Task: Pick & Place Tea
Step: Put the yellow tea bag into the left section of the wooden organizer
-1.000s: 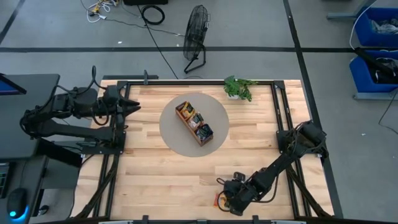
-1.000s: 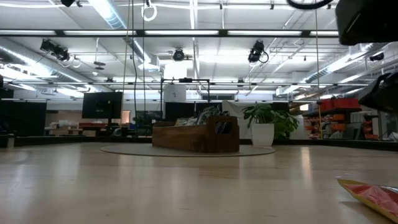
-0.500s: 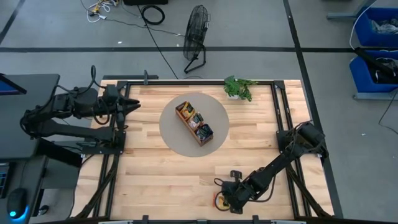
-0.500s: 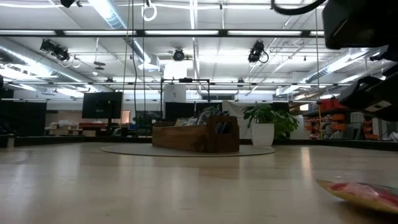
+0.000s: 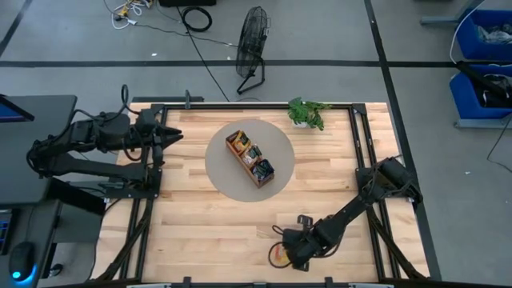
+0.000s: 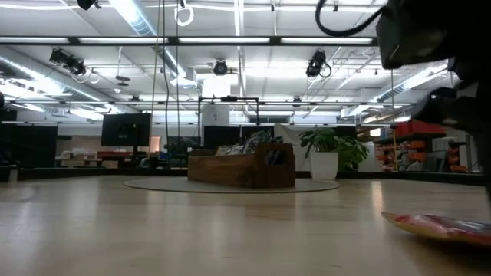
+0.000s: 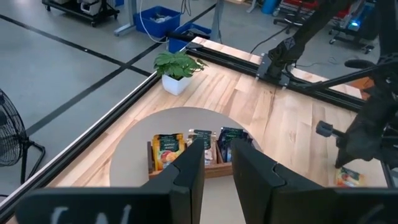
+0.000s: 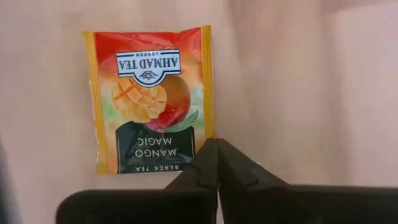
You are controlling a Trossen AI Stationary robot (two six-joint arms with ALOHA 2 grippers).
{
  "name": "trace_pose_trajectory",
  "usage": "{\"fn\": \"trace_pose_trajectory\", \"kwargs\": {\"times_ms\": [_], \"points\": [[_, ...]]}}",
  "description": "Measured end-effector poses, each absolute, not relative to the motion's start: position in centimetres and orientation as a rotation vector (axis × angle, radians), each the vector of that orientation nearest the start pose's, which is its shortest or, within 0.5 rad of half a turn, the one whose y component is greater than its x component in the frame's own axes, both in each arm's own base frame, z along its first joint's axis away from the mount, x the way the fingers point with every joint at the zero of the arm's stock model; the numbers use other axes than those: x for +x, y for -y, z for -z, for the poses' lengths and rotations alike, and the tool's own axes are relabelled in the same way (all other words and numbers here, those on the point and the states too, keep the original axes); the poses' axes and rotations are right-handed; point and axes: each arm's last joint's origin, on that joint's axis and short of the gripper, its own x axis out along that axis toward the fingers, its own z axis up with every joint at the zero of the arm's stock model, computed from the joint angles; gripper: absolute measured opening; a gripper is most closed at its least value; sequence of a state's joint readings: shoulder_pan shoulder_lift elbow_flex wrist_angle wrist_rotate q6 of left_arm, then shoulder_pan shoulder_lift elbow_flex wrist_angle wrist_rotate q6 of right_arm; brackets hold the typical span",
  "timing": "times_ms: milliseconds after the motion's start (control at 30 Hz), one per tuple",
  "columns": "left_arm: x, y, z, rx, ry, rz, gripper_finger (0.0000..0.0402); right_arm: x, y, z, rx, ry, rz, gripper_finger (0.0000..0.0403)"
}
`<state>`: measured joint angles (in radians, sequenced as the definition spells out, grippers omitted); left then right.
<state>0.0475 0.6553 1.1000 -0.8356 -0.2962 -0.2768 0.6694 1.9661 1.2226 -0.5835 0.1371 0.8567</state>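
Right claw (image 8: 216,149) shut beside orange sachet (image 8: 149,99); tray (image 5: 250,158) well apart.

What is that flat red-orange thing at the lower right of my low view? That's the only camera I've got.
Observer: A tea sachet, orange-yellow and printed Mango Magic, lying flat on the table.
Operator: Is the right gripper on it?
Observer: The right gripper is shut, with its tips meeting at one edge of the sachet. I cannot tell whether they pinch it.
Operator: And the left arm?
Observer: The left gripper waits at the table's left edge, jaws apart, pointing toward the wooden tray.
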Motion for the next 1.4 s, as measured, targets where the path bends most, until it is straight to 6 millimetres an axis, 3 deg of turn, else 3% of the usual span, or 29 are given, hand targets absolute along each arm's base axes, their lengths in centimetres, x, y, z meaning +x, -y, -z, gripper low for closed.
{"fn": "trace_pose_trajectory", "kwargs": {"times_ms": [100,233,333,633,833,1200,1400], "points": [[9.3,-1.3,-38.8,-0.221,-0.338,-0.39,0.0085,29.4,-22.5,-14.6,0.117,-1.279,0.166,0.0001],[9.4,-1.3,-38.8,-0.211,-0.341,-0.389,0.0085,29.3,-22.1,-16.2,0.127,-1.249,0.324,0.0001],[9.4,-1.3,-38.8,-0.211,-0.341,-0.388,0.0085,29.7,-22.5,-16.5,0.175,-1.22,0.292,0.0014],[9.3,-1.3,-38.8,-0.211,-0.341,-0.388,0.0085,29.8,-22.4,-17.0,0.262,-1.206,0.33,0.0098],[9.3,-1.3,-38.8,-0.212,-0.342,-0.384,0.0085,30.4,-23.8,-18.7,0.355,-1.084,0.193,0.0163],[9.3,-1.3,-38.8,-0.202,-0.344,-0.383,0.0085,29.1,-24.6,-17.6,0.239,-1.093,0.246,0.0294],[9.3,-1.3,-38.8,-0.204,-0.345,-0.383,0.0085,28.6,-24.6,-15.8,0.279,-1.101,0.186,0.0309]]}}
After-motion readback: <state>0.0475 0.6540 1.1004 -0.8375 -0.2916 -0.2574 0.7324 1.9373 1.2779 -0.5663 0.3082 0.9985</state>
